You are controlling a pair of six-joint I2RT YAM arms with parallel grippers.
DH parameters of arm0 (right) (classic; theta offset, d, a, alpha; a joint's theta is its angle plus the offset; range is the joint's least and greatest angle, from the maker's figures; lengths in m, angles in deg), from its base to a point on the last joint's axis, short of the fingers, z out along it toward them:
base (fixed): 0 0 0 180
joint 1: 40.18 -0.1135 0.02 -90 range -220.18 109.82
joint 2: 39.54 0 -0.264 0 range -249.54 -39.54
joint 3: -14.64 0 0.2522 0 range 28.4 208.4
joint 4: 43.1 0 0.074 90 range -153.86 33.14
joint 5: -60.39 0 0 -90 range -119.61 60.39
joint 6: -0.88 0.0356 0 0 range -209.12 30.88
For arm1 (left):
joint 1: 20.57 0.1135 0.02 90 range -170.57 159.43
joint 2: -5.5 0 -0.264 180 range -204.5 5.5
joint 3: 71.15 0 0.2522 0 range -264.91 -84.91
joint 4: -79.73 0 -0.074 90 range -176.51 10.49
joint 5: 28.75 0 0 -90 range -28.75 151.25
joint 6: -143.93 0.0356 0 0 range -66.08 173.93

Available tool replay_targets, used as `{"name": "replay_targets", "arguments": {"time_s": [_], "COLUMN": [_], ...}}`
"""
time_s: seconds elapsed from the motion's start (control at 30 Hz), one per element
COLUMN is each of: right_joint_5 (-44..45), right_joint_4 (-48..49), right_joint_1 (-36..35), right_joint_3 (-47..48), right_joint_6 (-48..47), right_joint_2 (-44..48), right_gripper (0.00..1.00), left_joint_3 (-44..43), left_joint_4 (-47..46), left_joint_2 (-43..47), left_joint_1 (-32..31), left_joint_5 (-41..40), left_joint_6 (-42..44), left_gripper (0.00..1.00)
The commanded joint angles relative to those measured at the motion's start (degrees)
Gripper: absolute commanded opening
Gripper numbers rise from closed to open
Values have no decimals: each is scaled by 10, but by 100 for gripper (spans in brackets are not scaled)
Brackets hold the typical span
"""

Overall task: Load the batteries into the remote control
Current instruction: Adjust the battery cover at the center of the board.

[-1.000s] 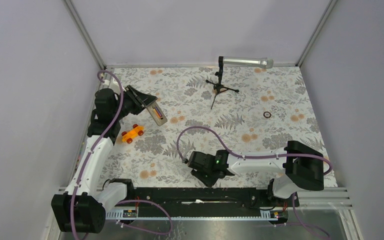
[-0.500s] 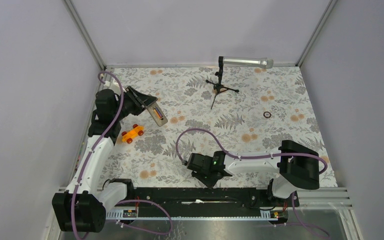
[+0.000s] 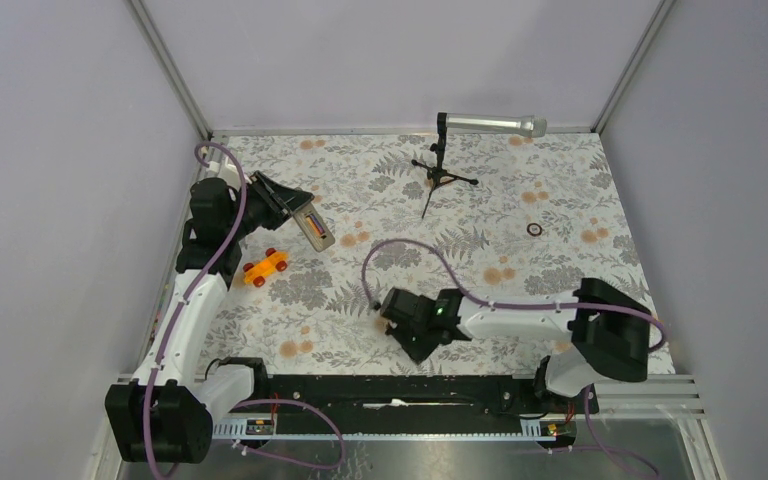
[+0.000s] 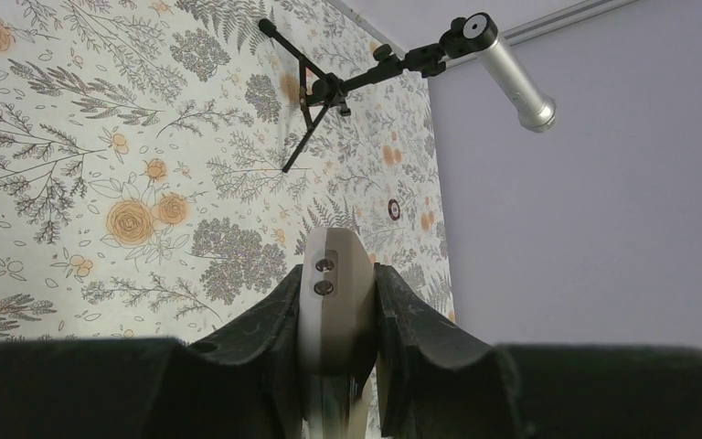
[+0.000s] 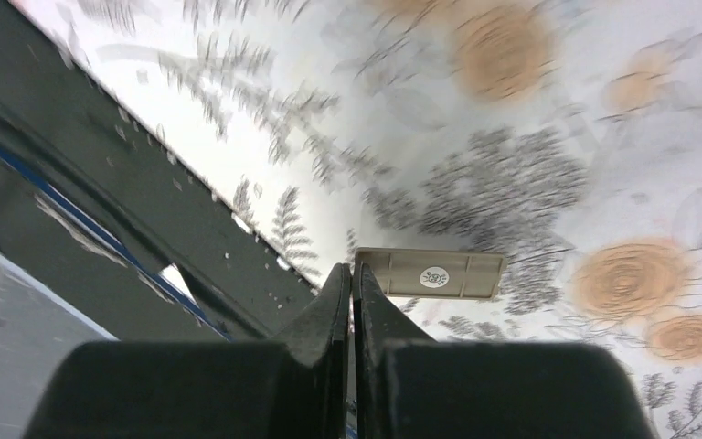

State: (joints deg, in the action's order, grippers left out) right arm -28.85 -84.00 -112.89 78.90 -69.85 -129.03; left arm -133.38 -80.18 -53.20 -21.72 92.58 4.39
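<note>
While the left claw (image 4: 338,285) pinches the small white oblong remote control (image 4: 333,261), with the slim purple and orange batteries (image 3: 313,225) in its recess just beyond the tips, the right claw (image 5: 352,274), pressed together at the near end of the flat beige rectangular cover (image 5: 430,273), should, I think, lift slowly, as I cannot tell whether that thin edge is truly caught.

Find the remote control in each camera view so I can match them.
Top external: remote control, left of centre, beside the toy car.
Left wrist: remote control, bottom centre, in the left end effector.
Right wrist: not in it.
Shared landmark: silver flashlight, top external and left wrist.
</note>
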Motion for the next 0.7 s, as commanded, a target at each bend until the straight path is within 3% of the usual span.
{"name": "replay_targets", "arguments": {"time_s": [0.0, 0.13, 0.37, 0.53, 0.67], "right_joint_5": [-85, -198, -361, -467, -506], "right_joint_4": [86, 187, 359, 498, 544], "right_joint_1": [102, 192, 299, 347, 354], "right_joint_3": [-14, -42, -96, -130, -148], "right_joint_6": [21, 34, 115, 206, 236], "right_joint_2": [89, 126, 99, 53, 27], "right_gripper": [0, 0, 0, 0, 0], "left_joint_3": [-2, -4, -5, -1, -3], "left_joint_4": [-32, -34, -35, -37, -38], "left_joint_2": [4, 3, 8, 10, 14], "left_joint_1": [5, 4, 5, 5, 5], "left_joint_5": [14, 15, 16, 20, 20], "left_joint_6": [-2, -6, -15, -22, -25], "left_gripper": [0, 0, 0, 0, 0]}}
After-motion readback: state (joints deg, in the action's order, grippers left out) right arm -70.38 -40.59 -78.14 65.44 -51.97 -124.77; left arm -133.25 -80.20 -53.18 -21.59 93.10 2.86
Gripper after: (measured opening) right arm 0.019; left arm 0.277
